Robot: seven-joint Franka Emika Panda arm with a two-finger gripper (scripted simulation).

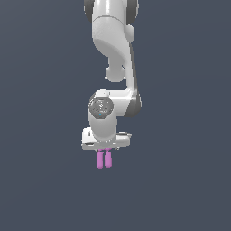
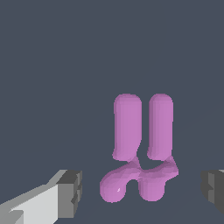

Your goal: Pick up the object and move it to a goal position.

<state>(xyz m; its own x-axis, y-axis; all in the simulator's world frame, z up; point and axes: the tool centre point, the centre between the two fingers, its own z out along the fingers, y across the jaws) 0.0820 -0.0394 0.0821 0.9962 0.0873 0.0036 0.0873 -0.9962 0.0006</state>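
Counting first: one white arm [image 1: 113, 54], one gripper [image 1: 105, 149], one pink-purple object [image 1: 104, 159]. No table edge or corner shows in either view, only a flat dark grey-blue ground [image 1: 40, 180], so the object cannot be placed against an edge.

Seen from the exterior view, the arm hangs down from the top of the picture with its gripper pointing downward. The object shows there as two short parallel prongs standing upright just below the gripper's body. That view hides the fingers, and whether the object touches the gripper cannot be told from it.

The wrist view gives what the exterior one lacks. Two dark grey fingertips [image 2: 70, 192] appear well apart, one at either side, with the object [image 2: 140, 148] between them and touching neither. The jaws therefore stand wide open and grip nothing. This view also shows the object's shape more fully: two rounded rods side by side, joined at one end by a twisted piece with two rounded, angled tips. Whether the object rests on the ground cannot be told.
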